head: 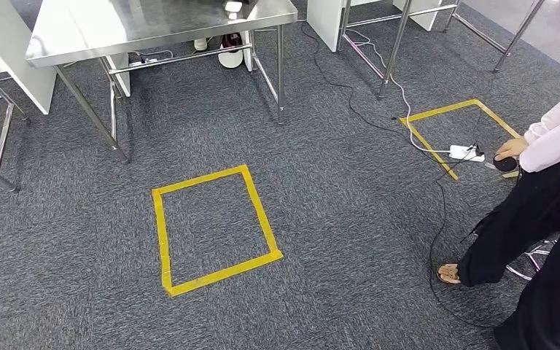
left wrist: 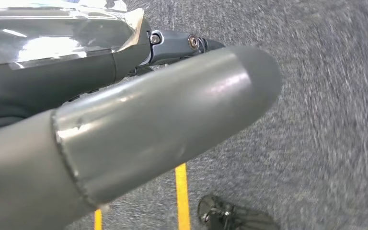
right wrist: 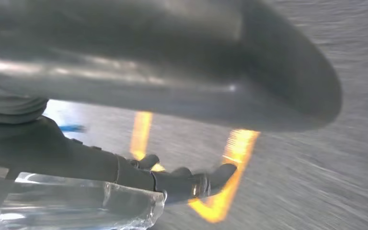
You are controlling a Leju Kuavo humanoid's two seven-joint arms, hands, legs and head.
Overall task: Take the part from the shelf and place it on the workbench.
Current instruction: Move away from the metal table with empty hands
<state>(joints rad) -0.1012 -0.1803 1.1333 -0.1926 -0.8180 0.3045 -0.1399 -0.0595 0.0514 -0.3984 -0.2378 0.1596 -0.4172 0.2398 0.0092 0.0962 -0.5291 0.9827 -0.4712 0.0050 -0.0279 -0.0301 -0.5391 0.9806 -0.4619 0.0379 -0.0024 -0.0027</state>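
Note:
Clear plastic wrapping lies against the dark fingers (left wrist: 182, 45) of my left hand (left wrist: 105, 100). The same shiny wrapping (right wrist: 76, 206) shows beside the dark fingers (right wrist: 187, 182) of my right hand (right wrist: 134, 86). Both hands are empty over grey carpet, thumbs stretched forward. The steel workbench (head: 153, 25) stands ahead at the far left of the head view, its top reflective, with a dark thing on it at the upper edge of the view.
A yellow tape square (head: 215, 230) marks the carpet ahead of me. A second taped square (head: 456, 135) with a white power strip (head: 465, 152) and cables lies at the right. A person (head: 547, 219) stands at the right edge. Workbench legs (head: 91, 117) reach the floor.

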